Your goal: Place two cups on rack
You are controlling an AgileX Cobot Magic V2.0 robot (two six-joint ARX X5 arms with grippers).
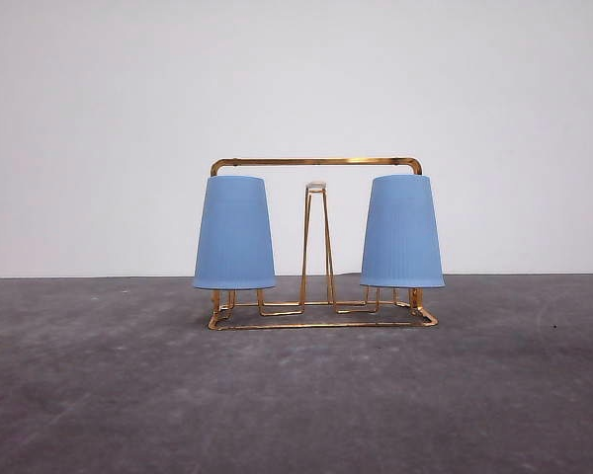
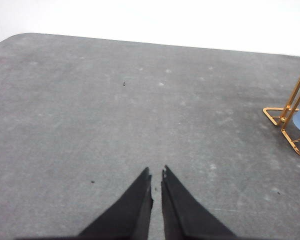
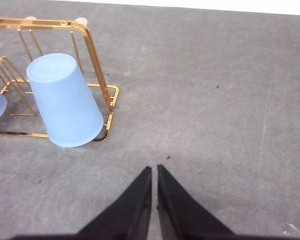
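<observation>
- Hanging upside down on the rack [image 1: 316, 161], both cups [image 1: 234, 233] [image 1: 402, 232] sit over prongs, apparently.
- Left gripper [image 2: 156, 173] pinched nearly closed, empty, above the table [image 1: 99, 395].
- Right gripper [image 3: 154, 169] likewise, empty, near the rack.

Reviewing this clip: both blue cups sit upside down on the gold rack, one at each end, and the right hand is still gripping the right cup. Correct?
Not quite. The right hand is shut and empty over bare table, apart from the right cup, as the right wrist view shows. The rest holds: both cups, including the left cup, hang upside down at either end of the rack.
</observation>
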